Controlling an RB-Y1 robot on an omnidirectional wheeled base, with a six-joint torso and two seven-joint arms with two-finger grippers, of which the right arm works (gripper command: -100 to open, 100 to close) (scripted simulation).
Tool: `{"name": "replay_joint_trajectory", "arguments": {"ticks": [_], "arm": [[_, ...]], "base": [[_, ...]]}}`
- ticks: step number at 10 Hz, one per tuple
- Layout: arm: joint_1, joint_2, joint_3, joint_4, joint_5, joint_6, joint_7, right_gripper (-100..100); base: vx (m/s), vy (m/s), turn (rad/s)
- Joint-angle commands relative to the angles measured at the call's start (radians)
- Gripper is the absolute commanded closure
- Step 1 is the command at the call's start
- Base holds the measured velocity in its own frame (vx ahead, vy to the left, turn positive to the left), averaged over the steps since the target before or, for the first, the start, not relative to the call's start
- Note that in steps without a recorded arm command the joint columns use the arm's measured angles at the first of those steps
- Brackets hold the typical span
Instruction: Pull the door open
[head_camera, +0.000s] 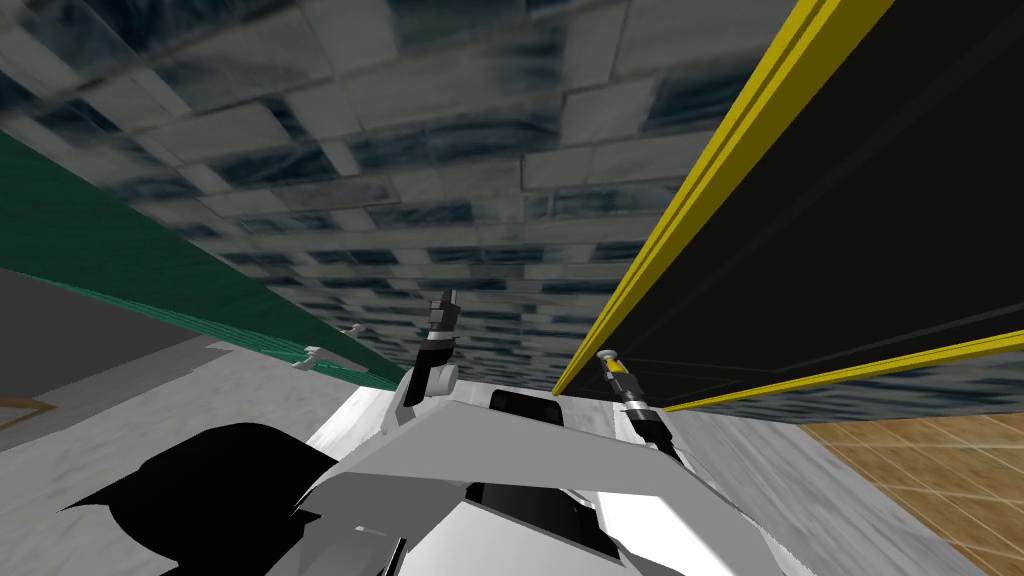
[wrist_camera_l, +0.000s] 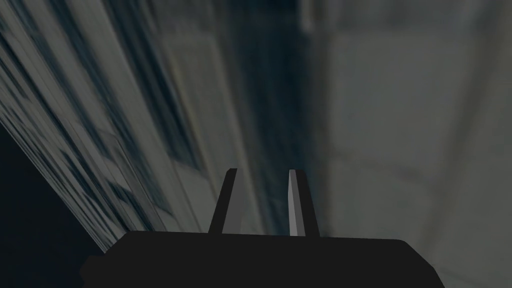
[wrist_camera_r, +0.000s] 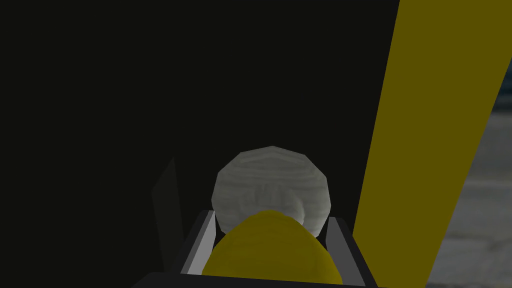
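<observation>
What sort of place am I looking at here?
Probably a tiled hallway inside a house. Blue-grey tiles cover the wall ahead. A dark door with yellow trim stands on the right, its yellow knob clamped in the right gripper, and wood flooring lies nearby.

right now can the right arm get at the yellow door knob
Yes, it looks so: the right gripper has its fingers pressed on both sides of the yellow knob, in front of the grey round plate on the dark door; nothing lies between.

A house interior, shown by blue-grey tiling (head_camera: 450, 150), a yellow-framed dark door (head_camera: 850, 230) and wood flooring (head_camera: 930, 480).
</observation>
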Motion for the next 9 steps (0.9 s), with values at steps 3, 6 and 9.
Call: {"name": "replay_joint_trajectory", "arguments": {"ticks": [3, 6, 9], "arm": [[0.001, 0.002, 0.002, 0.000, 0.001, -0.001, 0.000, 100], [-0.001, 0.002, 0.003, 0.001, -0.013, 0.004, -0.045, 100], [-0.003, 0.003, 0.005, 0.001, -0.029, 0.008, -0.093, 100]], "base": [[-0.013, -0.003, 0.003], [-0.031, -0.019, 0.064], [-0.056, -0.027, 0.065]]}}
